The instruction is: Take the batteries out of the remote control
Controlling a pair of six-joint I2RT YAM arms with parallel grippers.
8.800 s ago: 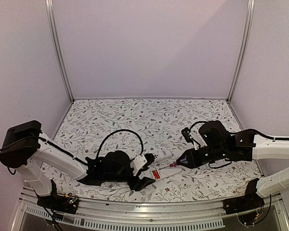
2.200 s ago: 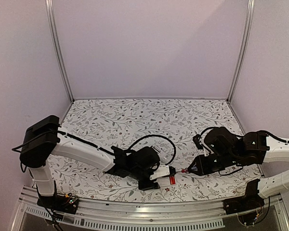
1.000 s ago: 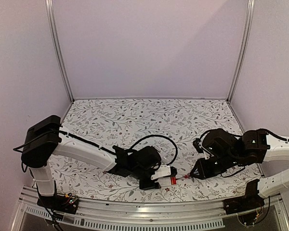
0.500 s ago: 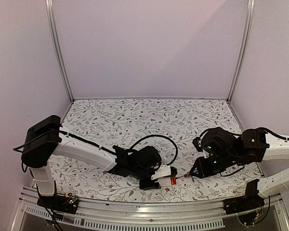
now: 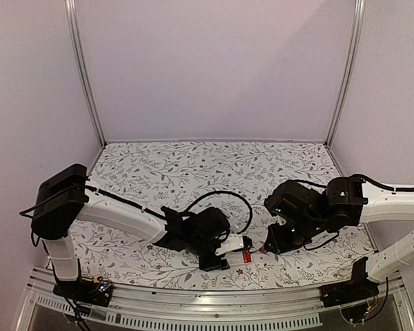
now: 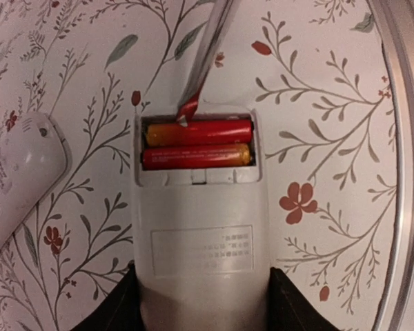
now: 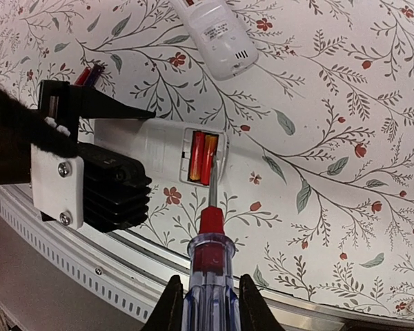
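The white remote control lies back-up on the flowered table, and my left gripper is shut on its near end, one black finger on each long side. Two red batteries lie side by side in its uncovered recess. My right gripper is shut on the red-and-blue handle of a screwdriver. The metal tip rests at the long side of the farther battery, at the recess edge. In the top view the remote sits between the left gripper and the right gripper.
A rounded white plastic piece with a printed label lies on the table beside the remote, also at the left of the left wrist view. A small red-and-dark thing shows behind the left fingers. The metal front rail runs close by.
My right arm has swung left toward the remote, bringing the screwdriver tip to the battery recess. The left gripper holds the remote in nearly the same place.
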